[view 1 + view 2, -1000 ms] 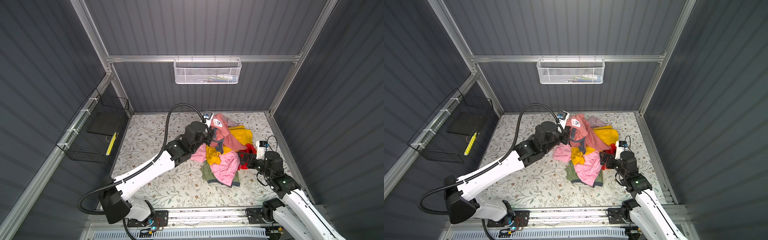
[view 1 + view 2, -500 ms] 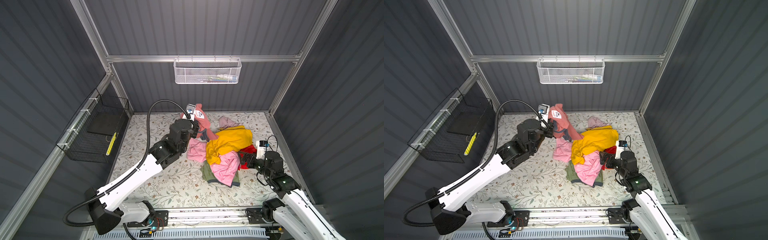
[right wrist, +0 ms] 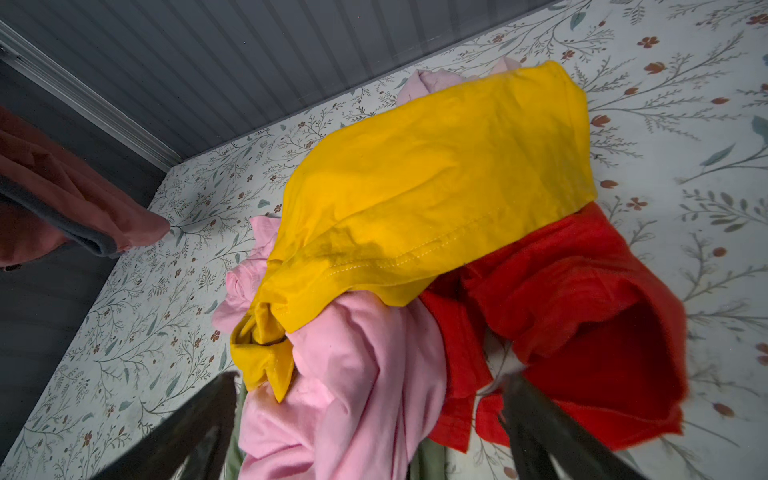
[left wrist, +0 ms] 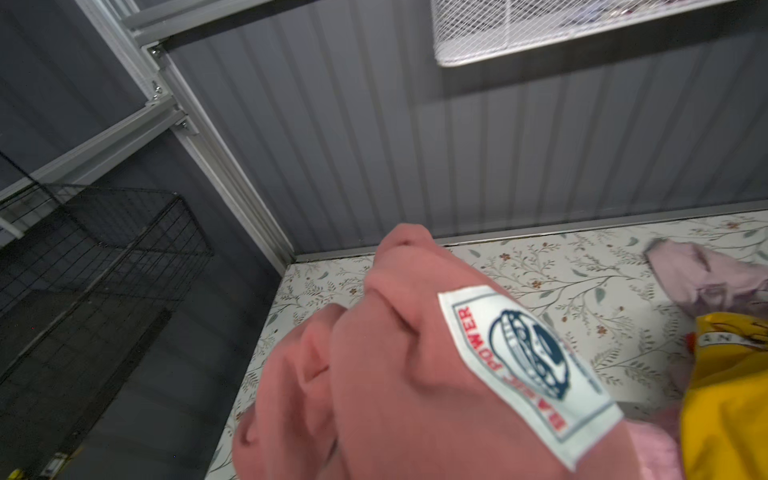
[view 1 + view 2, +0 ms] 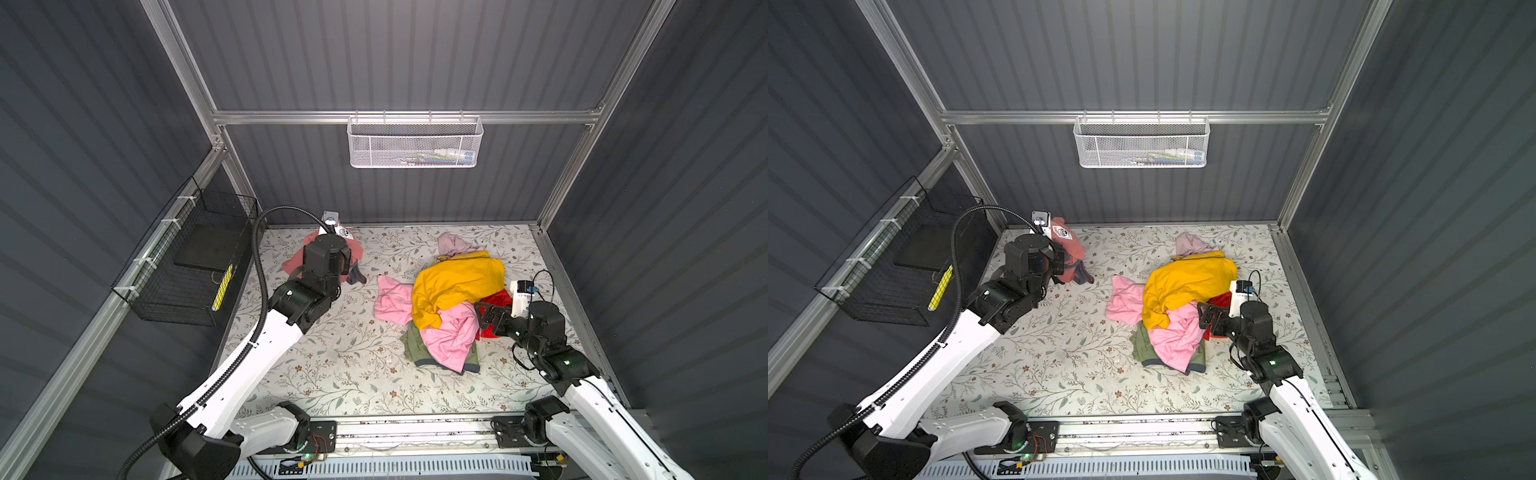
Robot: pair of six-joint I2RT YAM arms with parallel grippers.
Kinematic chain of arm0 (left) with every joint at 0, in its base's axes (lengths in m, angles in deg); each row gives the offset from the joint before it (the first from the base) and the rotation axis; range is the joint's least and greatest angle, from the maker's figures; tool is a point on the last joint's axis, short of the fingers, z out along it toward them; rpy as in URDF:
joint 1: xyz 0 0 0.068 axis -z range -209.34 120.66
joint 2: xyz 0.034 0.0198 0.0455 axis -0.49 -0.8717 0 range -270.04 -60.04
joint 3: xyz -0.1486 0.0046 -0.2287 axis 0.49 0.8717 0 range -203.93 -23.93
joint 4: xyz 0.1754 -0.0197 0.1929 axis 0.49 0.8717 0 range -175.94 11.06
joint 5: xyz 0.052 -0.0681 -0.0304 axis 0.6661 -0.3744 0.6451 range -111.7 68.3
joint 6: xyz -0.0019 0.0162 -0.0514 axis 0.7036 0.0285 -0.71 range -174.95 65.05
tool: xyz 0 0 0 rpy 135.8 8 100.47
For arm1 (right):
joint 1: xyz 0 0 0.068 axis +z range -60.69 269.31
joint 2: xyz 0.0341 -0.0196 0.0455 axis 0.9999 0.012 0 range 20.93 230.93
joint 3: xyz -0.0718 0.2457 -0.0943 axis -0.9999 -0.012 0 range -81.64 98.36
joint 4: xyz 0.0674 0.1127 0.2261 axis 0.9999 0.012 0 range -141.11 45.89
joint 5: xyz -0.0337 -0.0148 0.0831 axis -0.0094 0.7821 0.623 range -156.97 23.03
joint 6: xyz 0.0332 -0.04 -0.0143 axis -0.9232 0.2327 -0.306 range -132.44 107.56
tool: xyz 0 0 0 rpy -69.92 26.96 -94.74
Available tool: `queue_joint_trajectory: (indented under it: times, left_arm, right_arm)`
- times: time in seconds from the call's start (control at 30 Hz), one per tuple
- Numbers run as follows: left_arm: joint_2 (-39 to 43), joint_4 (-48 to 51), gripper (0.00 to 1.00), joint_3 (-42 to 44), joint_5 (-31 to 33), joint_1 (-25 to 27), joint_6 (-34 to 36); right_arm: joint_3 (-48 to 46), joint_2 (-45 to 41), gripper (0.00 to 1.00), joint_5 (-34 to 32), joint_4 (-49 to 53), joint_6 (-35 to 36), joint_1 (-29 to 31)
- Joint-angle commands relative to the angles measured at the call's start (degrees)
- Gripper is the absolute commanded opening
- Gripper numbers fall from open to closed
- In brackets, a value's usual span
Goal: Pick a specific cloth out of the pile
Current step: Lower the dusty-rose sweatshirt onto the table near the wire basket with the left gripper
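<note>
Your left claw (image 5: 1061, 259), shut tight, held the dusty salmon-rose, grey-trimmed cloth (image 4: 395, 374) at far left, clear of the mixed garment pile (image 5: 453, 291); your right claw (image 5: 486, 318) gaped empty. A thin pinch on bunched fabric might let it slip

One cloth (image 5: 1073, 254), one pile (image 5: 457, 282), two baskets (image 5: 415, 143), two arms (image 5: 266, 345).

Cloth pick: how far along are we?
Done: the salmon cloth with the white patch is out of the pile, bare mat between them. In hand: the left gripper is shut on it near the back left corner. Left, likely: set it down and release. The right gripper is open at the pile's red edge, holding nothing.
</note>
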Motion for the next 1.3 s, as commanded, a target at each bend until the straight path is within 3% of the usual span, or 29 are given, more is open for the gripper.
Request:
queue_joint_trajectory:
  times: [0.0, 0.3, 0.5, 0.6, 0.67, 0.93, 1.1, 1.27]
  left_arm:
    - [-1.2, 5.2, 0.0, -1.0, -1.9, -3.8, -2.6]
    - [-4.4, 10.5, 0.0, 0.3, -16.5, -14.0, -6.6]
    - [-8.8, 11.7, 0.0, -1.9, -25.3, -15.6, -6.3]
    - [-9.5, 8.9, 0.0, -2.5, -36.5, -15.6, -4.9]
    - [-9.6, 7.9, 0.0, -4.0, -40.8, -15.6, -4.9]
    - [-9.7, 9.2, 0.0, -14.1, -39.1, -15.6, -5.1]
    - [-11.2, 8.8, 0.0, -15.9, -35.0, -17.6, -6.3]
    - [-14.2, 3.9, 0.0, -11.5, -50.2, -27.8, -14.3]
  right_arm:
    - [-0.1, -0.1, 0.99, 0.5, -1.2, -0.3, -0.2]
    - [-0.1, -0.1, 0.99, 0.5, -1.2, -0.2, -0.2]
    - [-0.2, 0.1, 0.99, 0.9, -1.4, -0.4, -0.2]
    - [-0.3, 0.4, 0.99, 0.9, -1.5, -0.6, -0.2]
    - [-0.4, 0.6, 0.99, 1.0, -1.5, -0.6, -0.2]
    - [-0.3, 1.7, 0.99, 2.2, -2.7, -1.8, -0.2]
    - [-0.4, 2.3, 0.99, 2.8, -3.3, -2.2, -0.1]
    - [-0.5, 2.2, 0.99, 3.0, -3.1, -2.2, -0.1]
